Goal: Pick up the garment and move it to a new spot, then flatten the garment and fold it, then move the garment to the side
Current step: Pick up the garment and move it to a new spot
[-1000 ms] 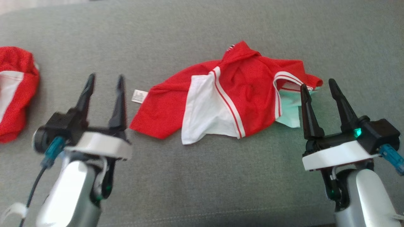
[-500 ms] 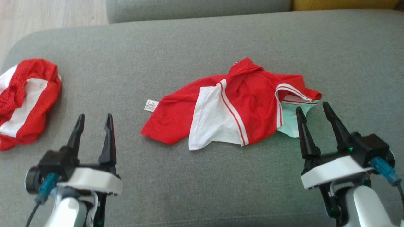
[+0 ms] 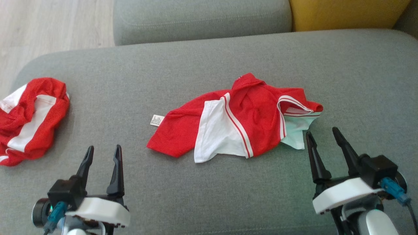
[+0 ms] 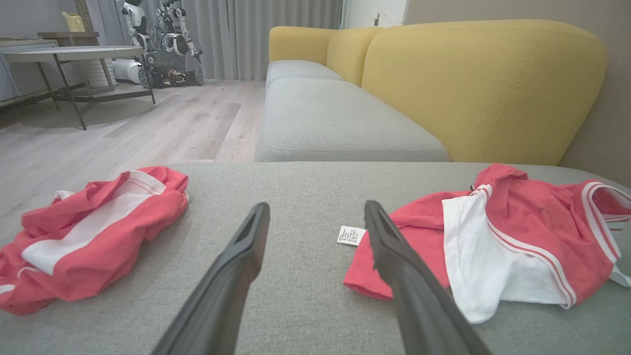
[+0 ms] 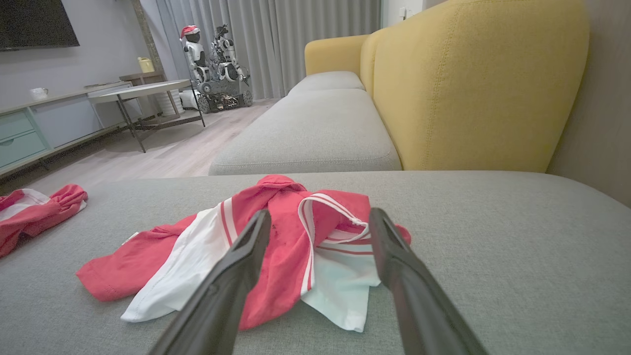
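The garment [image 3: 241, 120] is a red shirt with white panels and stripes, lying crumpled in the middle of the grey sofa seat [image 3: 196, 71]. A white label sticks out at its left end. It also lies right of centre in the left wrist view [image 4: 498, 236] and straight ahead in the right wrist view [image 5: 276, 241]. My left gripper [image 3: 103, 151] stands open at the lower left, well short of the cloth. My right gripper [image 3: 321, 133] is open too, its tips just below the garment's pale right corner, not touching it.
A second red and white garment [image 3: 29, 120] is bunched at the seat's left edge. Beyond it lie the wooden floor [image 3: 49, 23], another grey cushion [image 3: 202, 16] and a yellow sofa back [image 3: 346, 13]. A table and parked robots stand far off [image 4: 162, 44].
The head camera has tilted up, bringing the floor, far cushion and yellow back into view. Both grippers have drawn back toward the near edge, away from the garment, still open.
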`<state>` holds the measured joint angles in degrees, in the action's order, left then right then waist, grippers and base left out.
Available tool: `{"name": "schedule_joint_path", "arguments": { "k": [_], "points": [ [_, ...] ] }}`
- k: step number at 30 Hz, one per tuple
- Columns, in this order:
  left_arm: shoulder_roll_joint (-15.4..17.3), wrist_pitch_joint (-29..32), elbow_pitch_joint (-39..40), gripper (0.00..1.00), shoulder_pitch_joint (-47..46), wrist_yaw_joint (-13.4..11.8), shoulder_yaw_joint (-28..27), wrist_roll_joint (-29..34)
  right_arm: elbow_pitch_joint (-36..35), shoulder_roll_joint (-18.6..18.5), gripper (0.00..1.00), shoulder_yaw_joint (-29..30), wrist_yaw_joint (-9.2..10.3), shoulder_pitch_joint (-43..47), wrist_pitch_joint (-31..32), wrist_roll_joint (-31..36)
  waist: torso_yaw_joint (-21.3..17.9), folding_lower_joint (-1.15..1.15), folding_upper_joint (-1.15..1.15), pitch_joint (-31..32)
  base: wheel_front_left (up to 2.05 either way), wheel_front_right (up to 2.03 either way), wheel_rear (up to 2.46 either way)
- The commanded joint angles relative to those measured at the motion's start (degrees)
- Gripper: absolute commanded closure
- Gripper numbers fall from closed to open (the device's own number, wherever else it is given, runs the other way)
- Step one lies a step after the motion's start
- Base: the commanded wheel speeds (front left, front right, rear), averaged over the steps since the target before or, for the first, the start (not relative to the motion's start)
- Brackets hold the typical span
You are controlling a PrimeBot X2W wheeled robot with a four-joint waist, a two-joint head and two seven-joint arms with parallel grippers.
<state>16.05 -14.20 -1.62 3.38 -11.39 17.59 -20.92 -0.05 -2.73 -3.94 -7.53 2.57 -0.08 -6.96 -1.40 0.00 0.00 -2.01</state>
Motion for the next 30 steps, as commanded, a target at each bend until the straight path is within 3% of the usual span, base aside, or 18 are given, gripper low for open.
{"name": "schedule_joint_path", "arguments": {
  "k": [1,30],
  "points": [
    [1.5,-0.2,2.1,0.00,-1.4,-0.4,-2.2,-0.4,-2.1,-0.1,0.00,-1.2,0.04,-0.8,0.1,0.1,0.2,0.00,0.00,0.7,0.00,0.00,0.00],
    [1.5,0.0,2.1,0.00,0.4,-1.7,-1.7,-1.4,-2.9,-0.1,0.00,-1.8,0.04,0.5,1.2,-0.1,0.2,0.00,0.00,2.1,0.00,0.00,0.00]
  ]
}}
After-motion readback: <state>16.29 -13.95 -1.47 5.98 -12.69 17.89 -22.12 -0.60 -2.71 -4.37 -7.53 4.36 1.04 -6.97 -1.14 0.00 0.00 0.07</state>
